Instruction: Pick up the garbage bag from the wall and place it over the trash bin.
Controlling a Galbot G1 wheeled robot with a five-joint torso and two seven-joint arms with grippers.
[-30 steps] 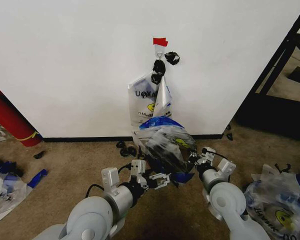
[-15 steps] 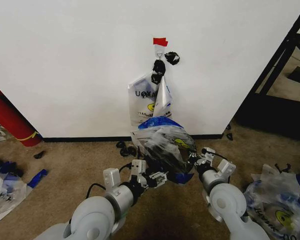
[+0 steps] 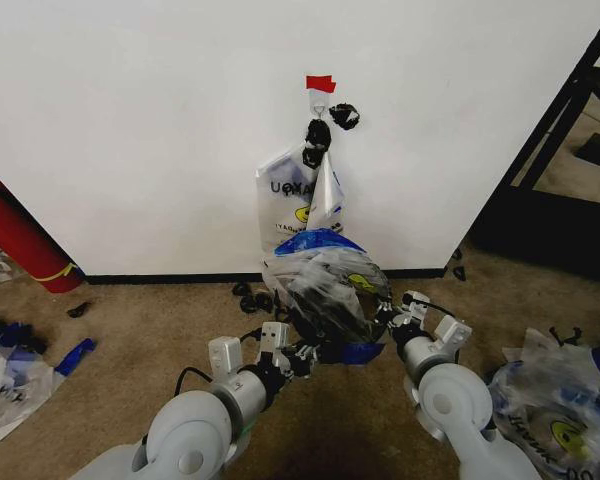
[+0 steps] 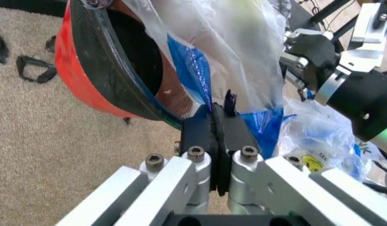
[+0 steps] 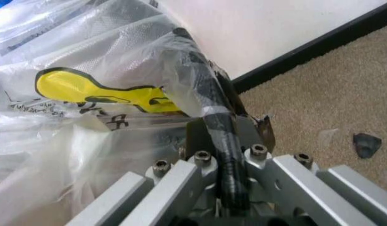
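Observation:
The garbage bag (image 3: 325, 275), see-through with blue handles and a yellow logo, lies draped over the small black trash bin (image 3: 330, 312) on the carpet below the wall (image 3: 130, 130). My left gripper (image 3: 308, 354) is at the bin's near left side. In the left wrist view it (image 4: 217, 113) is shut on a blue handle (image 4: 264, 126) beside the bin's red-bottomed wall (image 4: 86, 89). My right gripper (image 3: 390, 320) is at the bin's right side. In the right wrist view it (image 5: 221, 125) is shut on the bag (image 5: 86, 61) where the plastic covers the bin's black rim (image 5: 206, 89).
Another printed bag (image 3: 292, 205) hangs from the hook under the red tape patch (image 3: 320, 83), with black knotted lumps (image 3: 318, 135) beside it. A big red cylinder (image 3: 15, 240) leans at the left. More bags lie at the right (image 3: 560, 410) and left (image 3: 10, 380) floor edges.
My left gripper has closed on the blue handle at the bin's side. The bag has barely moved on the bin. The right gripper has barely moved.

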